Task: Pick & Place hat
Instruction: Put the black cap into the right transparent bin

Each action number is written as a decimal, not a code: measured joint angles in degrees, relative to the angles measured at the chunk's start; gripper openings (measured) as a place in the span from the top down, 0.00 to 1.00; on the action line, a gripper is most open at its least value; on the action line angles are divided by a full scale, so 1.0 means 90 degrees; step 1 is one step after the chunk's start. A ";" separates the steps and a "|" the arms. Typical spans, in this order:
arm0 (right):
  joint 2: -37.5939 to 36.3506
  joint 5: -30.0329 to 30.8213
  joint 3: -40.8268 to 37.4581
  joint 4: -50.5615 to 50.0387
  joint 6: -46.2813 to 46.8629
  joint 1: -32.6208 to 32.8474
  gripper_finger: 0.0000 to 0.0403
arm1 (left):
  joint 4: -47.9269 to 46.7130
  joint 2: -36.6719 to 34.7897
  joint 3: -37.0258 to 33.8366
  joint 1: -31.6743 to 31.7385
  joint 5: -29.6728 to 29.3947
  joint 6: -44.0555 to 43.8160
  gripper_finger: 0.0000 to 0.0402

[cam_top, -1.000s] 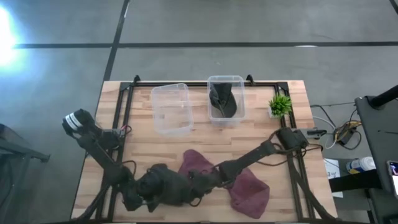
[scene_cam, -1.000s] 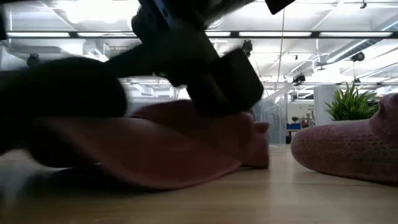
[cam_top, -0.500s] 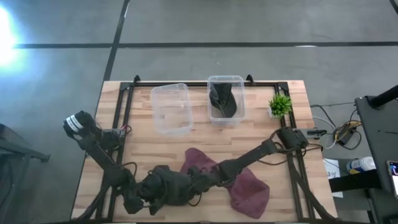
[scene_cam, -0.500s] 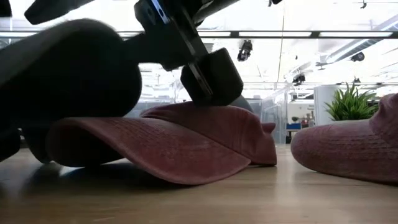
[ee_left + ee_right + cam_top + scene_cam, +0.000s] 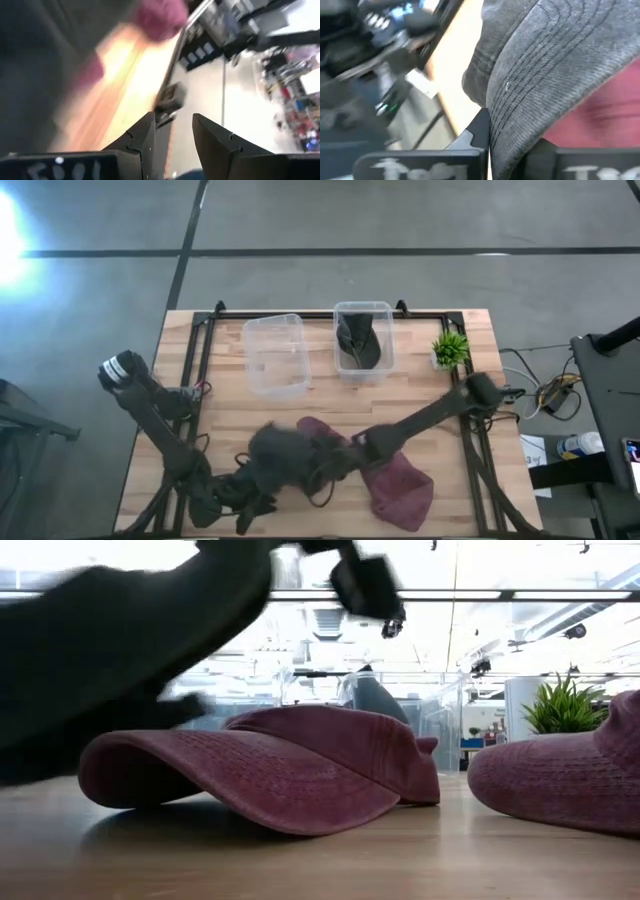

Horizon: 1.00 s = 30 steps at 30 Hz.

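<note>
A dark grey hat [image 5: 275, 455] hangs over the table's near middle, with my right gripper [image 5: 507, 145] shut on it. In the low view the grey hat [image 5: 110, 650] is a blurred dark mass up at the left, with my right gripper [image 5: 365, 585] above. Under it a red hat [image 5: 260, 770] lies on the wood, brim toward the near side. A second red hat [image 5: 402, 490] lies to its right. My left gripper [image 5: 175, 135] stands open just near-left of the grey hat, with nothing between its fingers; in the high view my left gripper [image 5: 250, 505] is by the near edge. My right gripper pinches the grey hat's stitched brim [image 5: 520, 115] between its two fingers. The arm reaches in from the table's right, slanting down. The hat hangs out past the fingers toward the table's left, raised above the red hat.
Two clear bins stand at the far side: an empty one [image 5: 275, 355] and one [image 5: 362, 340] with a dark hat in it. A small green plant [image 5: 450, 348] stands at the far right. Black frame rails run along the table's left and right sides.
My right gripper has risen and drawn a little toward the far side, taking the grey hat with it. The hat, which lay low on the table against the red hat a second ago, is now lifted above it. The red hat has stayed in place.
</note>
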 joint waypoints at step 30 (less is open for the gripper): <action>-0.2831 0.3505 -0.0104 -0.6225 -0.2013 -0.2583 0.97 | -0.1577 -0.1019 0.0556 0.0115 -0.3220 0.1474 0.69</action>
